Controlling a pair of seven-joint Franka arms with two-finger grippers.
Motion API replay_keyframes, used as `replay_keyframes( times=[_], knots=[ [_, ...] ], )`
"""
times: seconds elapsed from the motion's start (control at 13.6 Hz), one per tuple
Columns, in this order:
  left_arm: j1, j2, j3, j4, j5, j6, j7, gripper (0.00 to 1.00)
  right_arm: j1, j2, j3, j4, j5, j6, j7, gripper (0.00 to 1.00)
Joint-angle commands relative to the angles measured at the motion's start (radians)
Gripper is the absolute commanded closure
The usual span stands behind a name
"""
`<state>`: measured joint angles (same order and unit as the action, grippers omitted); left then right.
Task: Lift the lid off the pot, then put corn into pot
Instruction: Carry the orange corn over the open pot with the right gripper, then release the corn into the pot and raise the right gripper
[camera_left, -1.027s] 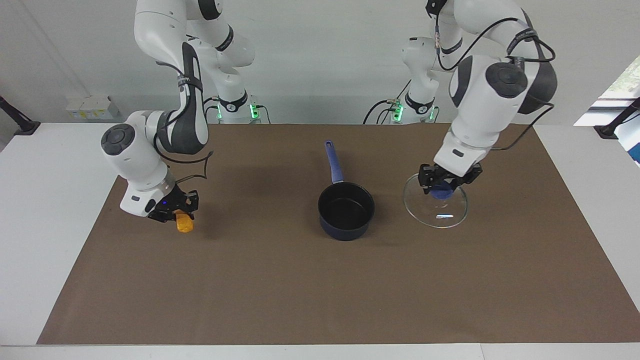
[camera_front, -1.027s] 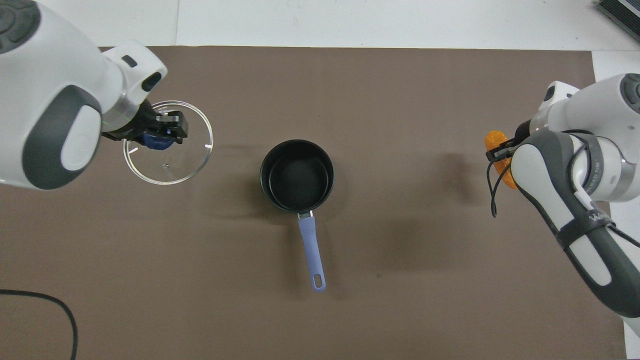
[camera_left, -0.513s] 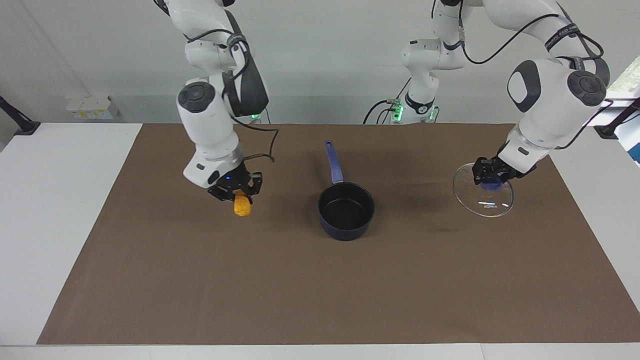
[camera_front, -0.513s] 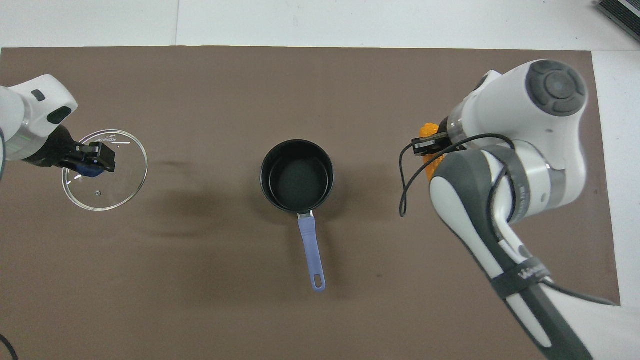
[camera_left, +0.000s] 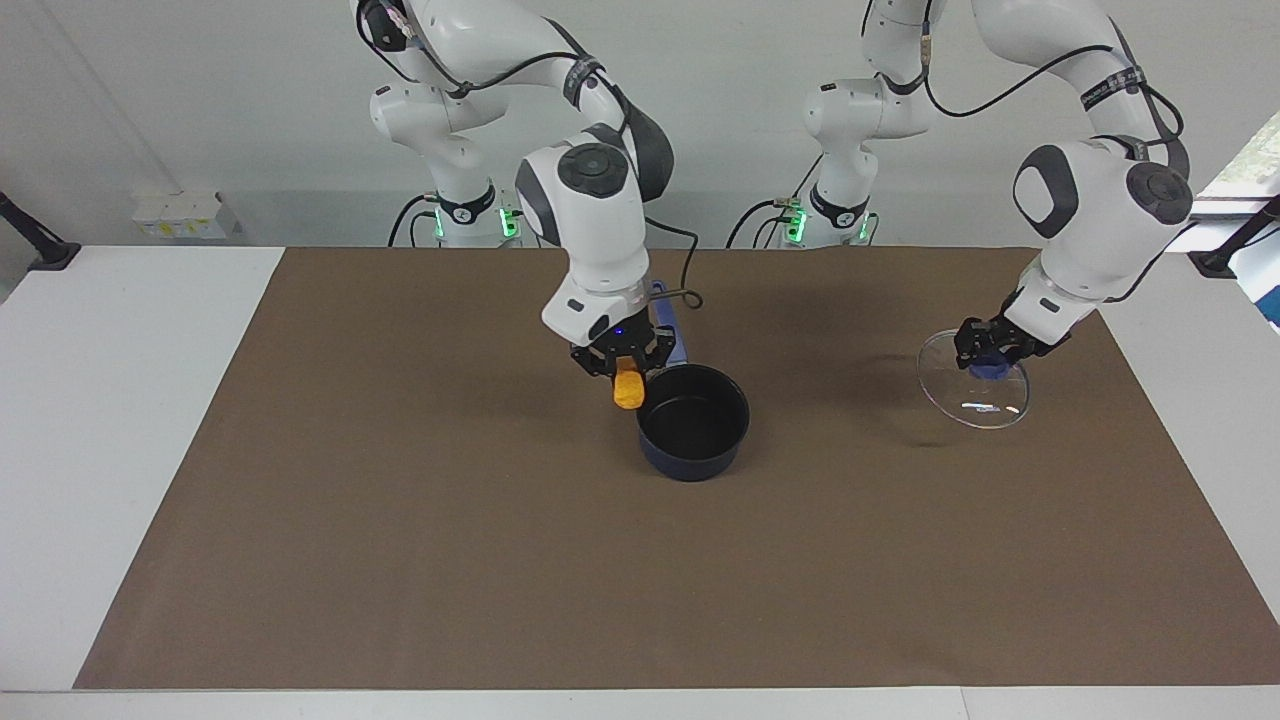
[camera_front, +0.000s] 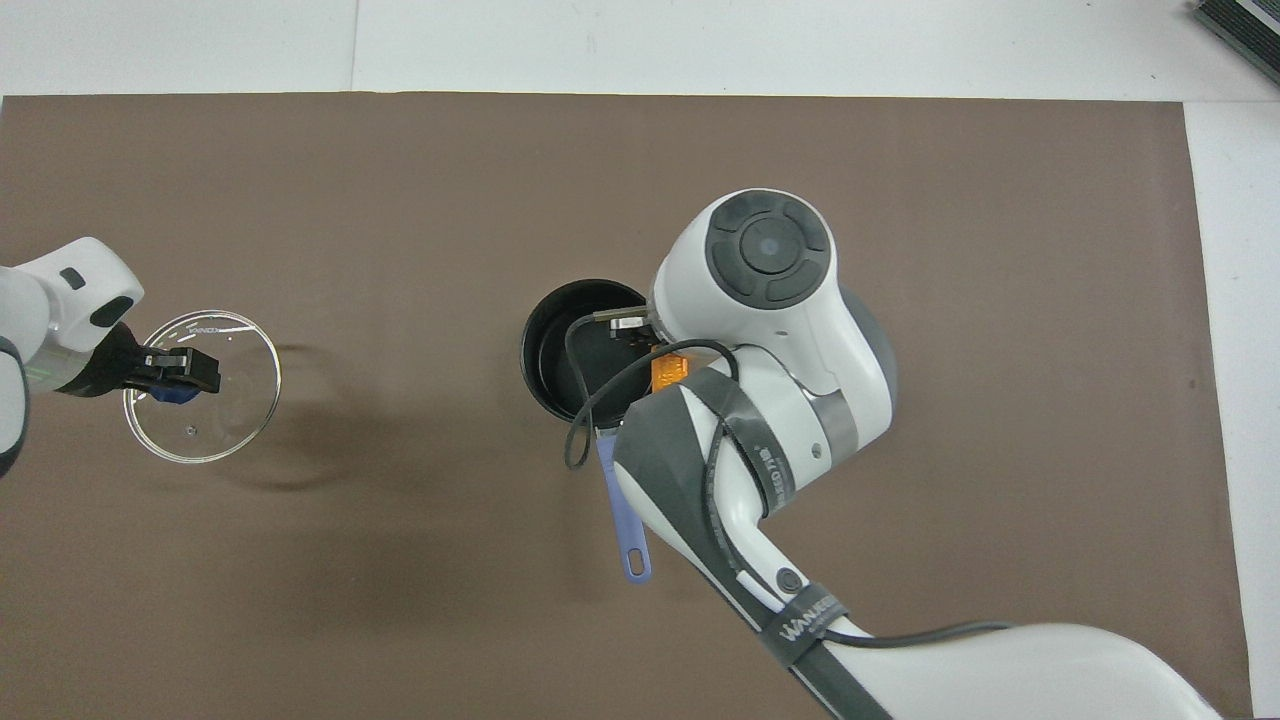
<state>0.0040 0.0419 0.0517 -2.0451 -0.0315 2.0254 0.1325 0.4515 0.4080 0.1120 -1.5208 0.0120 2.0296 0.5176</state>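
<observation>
The right gripper (camera_left: 627, 362), clamping the corn (camera_left: 627, 386), is arriving above the rim of the pot (camera_left: 693, 421) mid-counter (camera_left: 400, 560) after crossing from its own end, nearly ready to drop, while the left gripper (camera_left: 990, 347) is carrying the lid (camera_left: 975, 392) by its knob toward the left arm's edge.

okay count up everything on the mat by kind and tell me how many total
Pot: 1, open on the brown mat
Lid: 1, held up by the left pincer
Corn: 1, in the right pincer at the pot's rim
Total: 3
</observation>
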Motion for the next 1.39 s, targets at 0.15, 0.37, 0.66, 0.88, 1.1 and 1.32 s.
replay_keyframes(
  times=[0.15, 0.37, 0.66, 0.88, 1.1, 1.32],
  knots=[
    [0.007, -0.059, -0.006, -0.202, -0.012, 0.203, 0.029, 1.00, 0.065, 0.158, 0.000, 0.108, -0.017, 0.090, 0.082, 1.00],
    [0.008, -0.045, -0.004, -0.268, -0.011, 0.303, 0.062, 1.00, 0.084, 0.195, 0.000, 0.108, -0.018, 0.127, 0.082, 1.00],
    [0.008, -0.030, -0.004, -0.253, -0.010, 0.311, 0.067, 0.00, 0.079, 0.218, 0.000, 0.099, -0.018, 0.165, 0.070, 1.00],
    [-0.009, -0.001, -0.004, -0.160, -0.008, 0.232, 0.049, 0.00, 0.067, 0.222, 0.000, 0.096, -0.017, 0.181, 0.049, 0.71],
    [-0.016, 0.018, -0.007, -0.060, -0.004, 0.132, 0.001, 0.00, 0.064, 0.224, 0.000, 0.096, -0.020, 0.181, 0.042, 0.00],
    [-0.073, 0.032, -0.006, 0.025, 0.001, 0.058, -0.089, 0.00, 0.062, 0.193, -0.003, 0.096, -0.018, 0.160, 0.045, 0.00]
  ],
)
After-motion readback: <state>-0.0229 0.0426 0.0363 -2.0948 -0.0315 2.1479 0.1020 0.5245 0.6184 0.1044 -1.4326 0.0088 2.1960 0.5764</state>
